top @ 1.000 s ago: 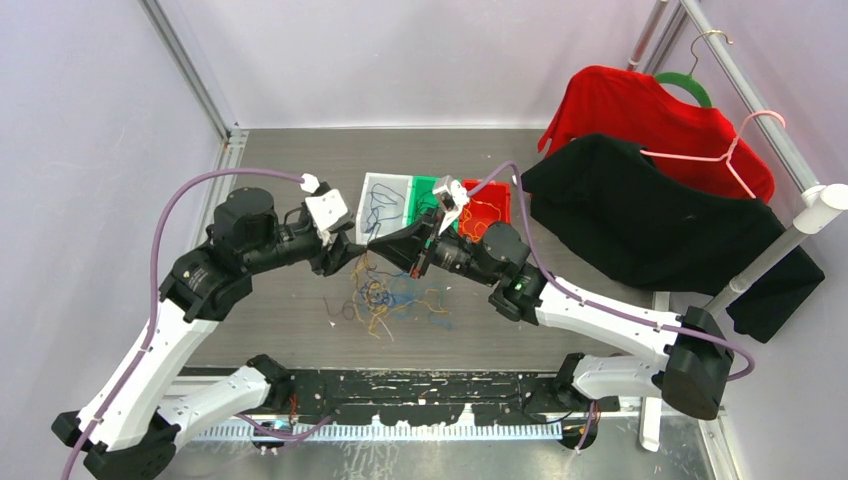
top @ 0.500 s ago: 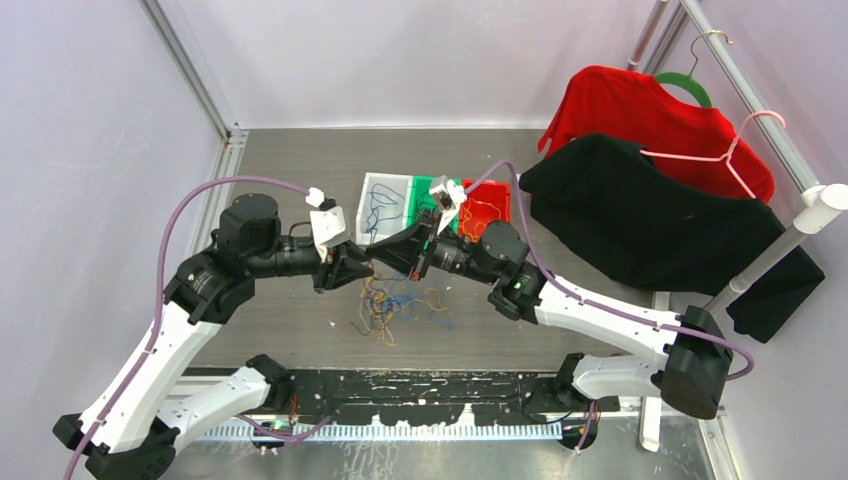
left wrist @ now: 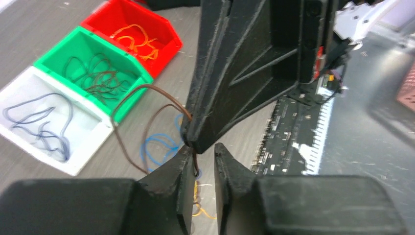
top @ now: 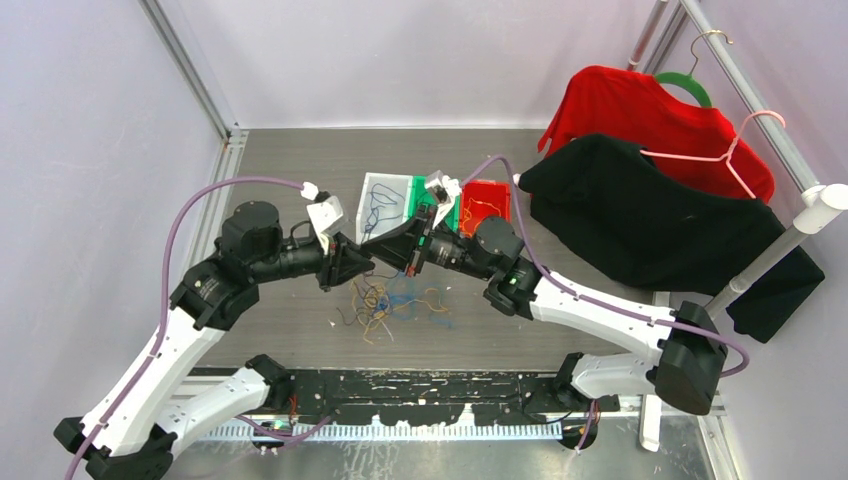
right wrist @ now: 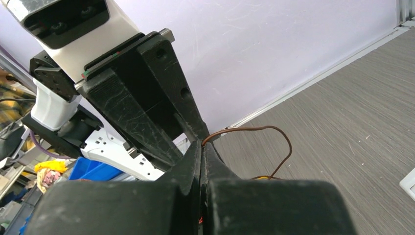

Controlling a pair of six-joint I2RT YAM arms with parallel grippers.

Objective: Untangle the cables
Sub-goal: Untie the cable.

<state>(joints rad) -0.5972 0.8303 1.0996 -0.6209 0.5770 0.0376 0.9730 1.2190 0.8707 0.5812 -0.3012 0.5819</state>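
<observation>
A tangle of blue, orange and dark cables (top: pixel 388 302) lies on the table below both grippers. My right gripper (right wrist: pixel 202 144) is shut on a brown cable (right wrist: pixel 287 142), which loops down to the tangle. In the left wrist view that gripper (left wrist: pixel 195 139) comes in from above, and the brown cable (left wrist: pixel 121 128) hangs from its tip. My left gripper (left wrist: pixel 203 152) meets it tip to tip, open by a narrow gap. The cable's end hangs in that gap, against the left finger (left wrist: pixel 183 171). From above, the left gripper (top: pixel 362 264) and right gripper (top: pixel 375 250) touch noses.
Three bins stand behind the grippers: a white bin (top: pixel 372 190) with blue cables, a green bin (top: pixel 424 185) with dark cables, a red bin (top: pixel 490 190) with orange cables. A black shirt (top: pixel 640 215) and a red shirt (top: pixel 650 115) hang on a rack at the right.
My left gripper has moved right, up to the right gripper's tip, and its jaws have narrowed around the hanging brown cable. The right gripper shifted slightly left, still shut.
</observation>
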